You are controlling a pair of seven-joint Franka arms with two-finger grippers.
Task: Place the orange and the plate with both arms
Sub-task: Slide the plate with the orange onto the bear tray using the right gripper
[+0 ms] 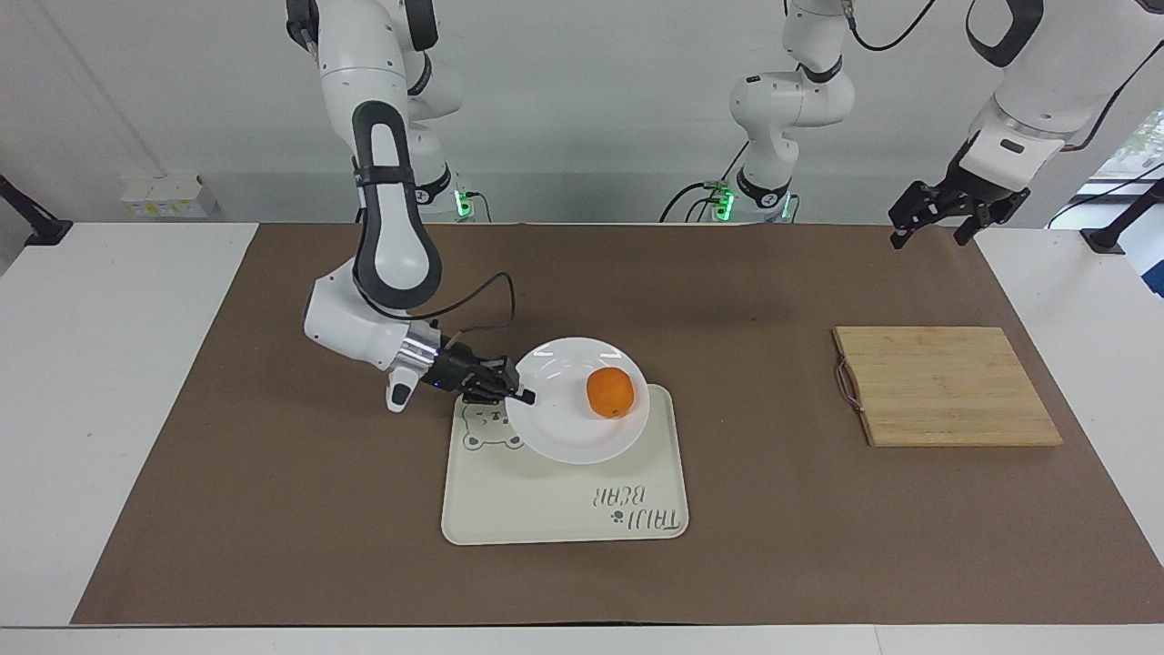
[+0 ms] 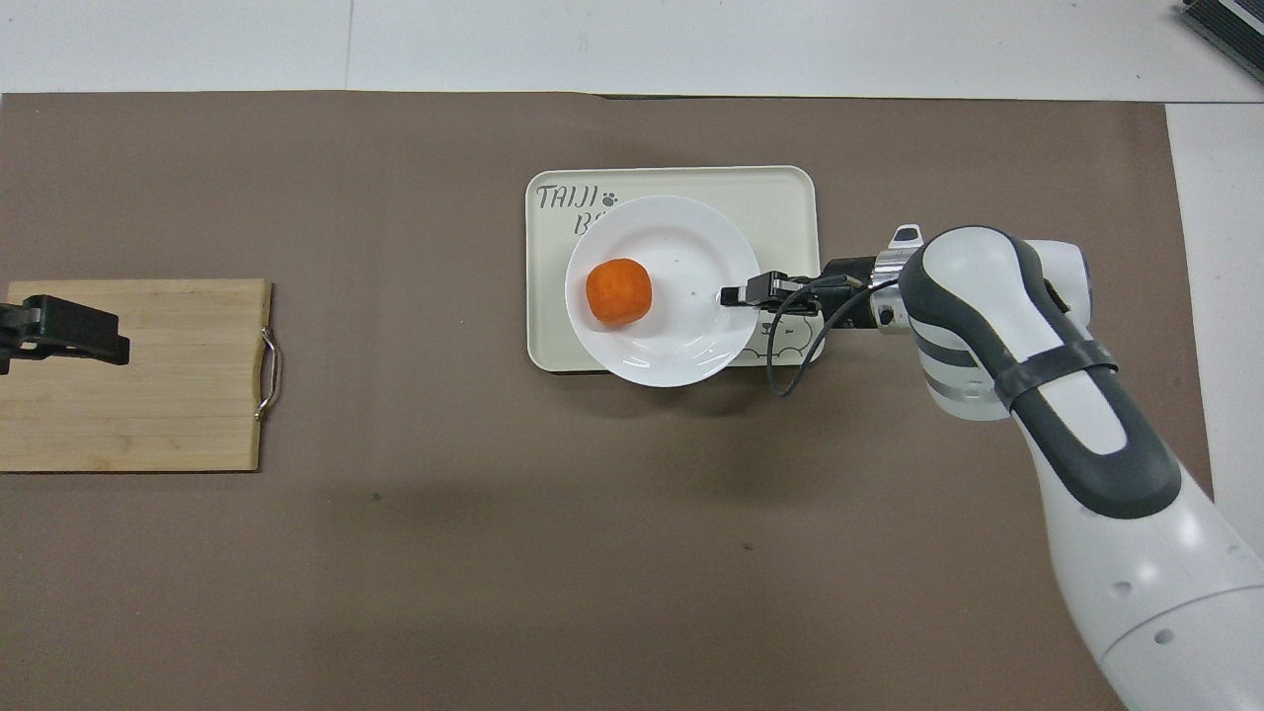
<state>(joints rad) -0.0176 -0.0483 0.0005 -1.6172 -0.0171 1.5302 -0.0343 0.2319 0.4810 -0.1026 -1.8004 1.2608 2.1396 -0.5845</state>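
1. Presently the right claw [image 1: 522, 397] is clamped on the rim of the plate [image 1: 564, 437], gripping at the plate's 9 o'clock in the facing view.
2. Plate hangs above the tray [image 1: 555, 509], over the tray's half nearer the robots; whether its low edge touches the tray cannot be told.
3. The orange [image 1: 609, 392] sits loose in the plate, toward its 3 o'clock, away from the claw.
4. Left claw [image 1: 929, 225] waits spread wide and empty, raised high over the cutting board [image 1: 946, 387].
5. Risk: a one-sided rim grip may let the plate sag or slip.
6. Risk: any tilt or abrupt stop could roll the orange off.
7. Risk: letting go too high would make the plate clatter or land astride the tray's lip.
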